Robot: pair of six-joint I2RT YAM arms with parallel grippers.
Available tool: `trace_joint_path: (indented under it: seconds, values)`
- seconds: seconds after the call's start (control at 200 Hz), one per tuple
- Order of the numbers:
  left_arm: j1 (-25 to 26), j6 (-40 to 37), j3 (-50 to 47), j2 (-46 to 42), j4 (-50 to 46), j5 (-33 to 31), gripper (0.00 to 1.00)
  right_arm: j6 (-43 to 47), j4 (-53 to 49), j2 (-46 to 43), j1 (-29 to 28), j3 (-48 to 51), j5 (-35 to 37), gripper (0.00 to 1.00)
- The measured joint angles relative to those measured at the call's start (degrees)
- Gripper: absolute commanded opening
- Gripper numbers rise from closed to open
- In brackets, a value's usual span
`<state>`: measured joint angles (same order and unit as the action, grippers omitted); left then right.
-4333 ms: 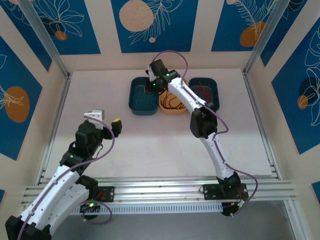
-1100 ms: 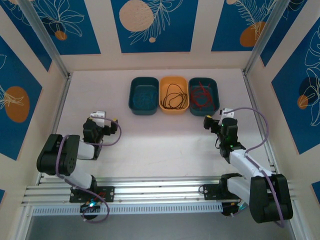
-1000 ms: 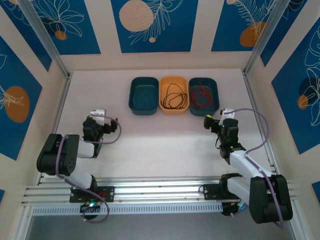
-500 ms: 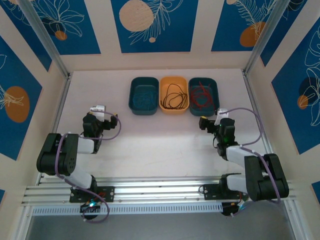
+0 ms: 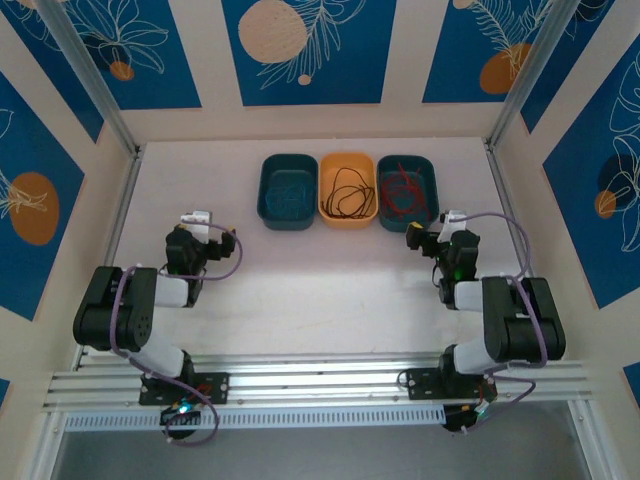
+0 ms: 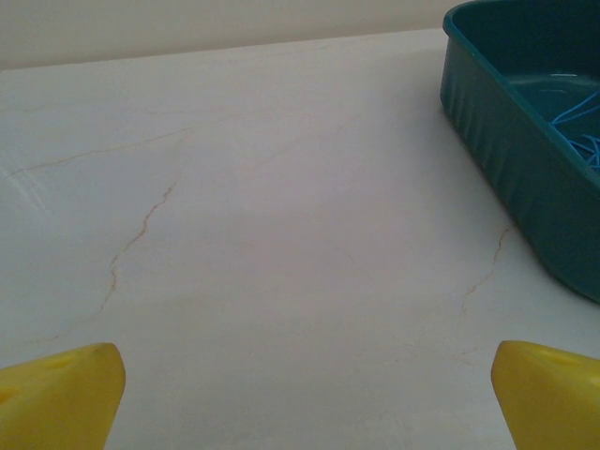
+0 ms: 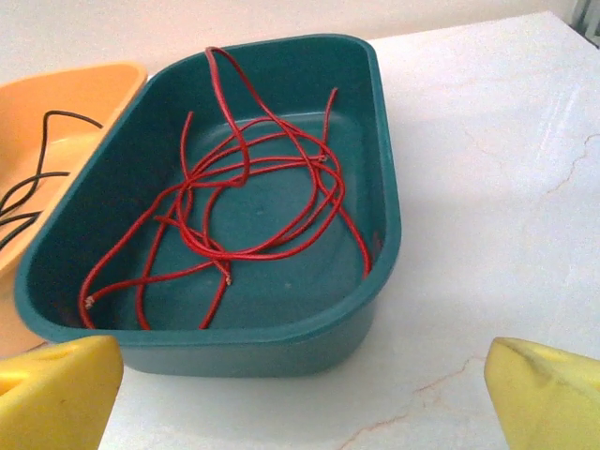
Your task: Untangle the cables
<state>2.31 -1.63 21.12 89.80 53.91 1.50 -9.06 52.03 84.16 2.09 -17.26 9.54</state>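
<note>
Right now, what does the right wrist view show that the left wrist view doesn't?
Right wrist: red cables loosely looped in a teal bin, plus an orange bin edge with a dark cable.
Left wrist: a second teal bin holding a blue cable.
Both: left fingers and right fingers, yellow, spread wide, holding nothing, over the pale table.

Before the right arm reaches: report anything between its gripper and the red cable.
Only the teal bin's near wall stands between the open right gripper and the red cable lying loose inside. The way over the rim looks clear.
</note>
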Motion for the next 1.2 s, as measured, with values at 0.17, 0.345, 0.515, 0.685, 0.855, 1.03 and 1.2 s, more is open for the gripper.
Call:
trace_joint_path:
  seconds: [0.17, 0.345, 0.515, 0.685, 0.855, 1.03, 1.2]
  values:
    - [0.0, 0.0, 0.0, 0.0, 0.0, 0.0, 1.0, 0.4, -3.6, 3.1, -1.5, -3.3, -0.7, 0.99]
    - [0.0, 0.0, 0.0, 0.0, 0.0, 0.0, 1.0, 2.1, -4.9, 3.1, -1.0, -6.2, -6.8, 0.99]
    - [0.0, 0.0, 0.0, 0.0, 0.0, 0.0, 1.0, 3.3, -5.0, 3.1, 0.5, -6.2, -13.2, 0.99]
    - [0.0, 0.0, 0.0, 0.0, 0.0, 0.0, 1.0, 3.7, -4.9, 3.1, 0.5, -6.2, -15.5, 0.99]
    - [0.0, 0.0, 0.0, 0.0, 0.0, 0.0, 1.0, 3.7, -4.9, 3.1, 0.5, -6.2, -16.1, 0.99]
    - [0.0, 0.0, 0.0, 0.0, 0.0, 0.0, 1.0, 3.7, -4.9, 3.1, 0.5, -6.2, -16.3, 0.99]
    - [0.0, 0.0, 0.0, 0.0, 0.0, 0.0, 1.0, 3.7, -4.9, 3.1, 0.5, -6.2, -16.3, 0.99]
